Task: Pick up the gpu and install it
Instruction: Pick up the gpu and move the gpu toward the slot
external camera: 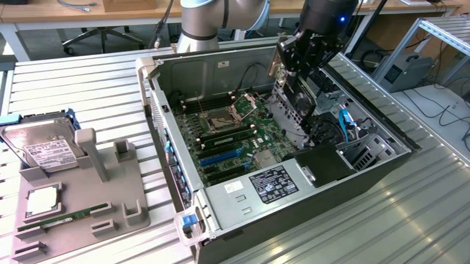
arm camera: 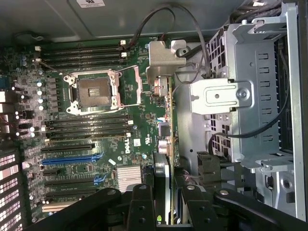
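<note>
The jaws stand partly closed, pinching the gpu [arm camera: 168, 144] by its broad faces so that it hangs edge-on below them, its silver end bracket [arm camera: 163, 60] at the far end, over the open computer case [external camera: 316, 220]. The card hovers above the motherboard [arm camera: 130, 139], just beside the grey metal drive cage [arm camera: 240, 91] and apart from the blue expansion slot [arm camera: 72, 158] and the open processor socket [arm camera: 94, 91]. Black cables [arm camera: 192, 33] loop past the bracket. Two hazards suggest themselves from here. The bracket could snag those cables or knock the cage, twisting the card in so narrow a grip. A card that comes down out of line with its slot could also drive its connector edge into the board's small parts instead of seating. Outside the case, on the slatted table [external camera: 81, 82], a hard drive [external camera: 44, 146] and a RAM stick [external camera: 66, 216] rest on a grey holder [external camera: 110, 203], well apart from the work.
</note>
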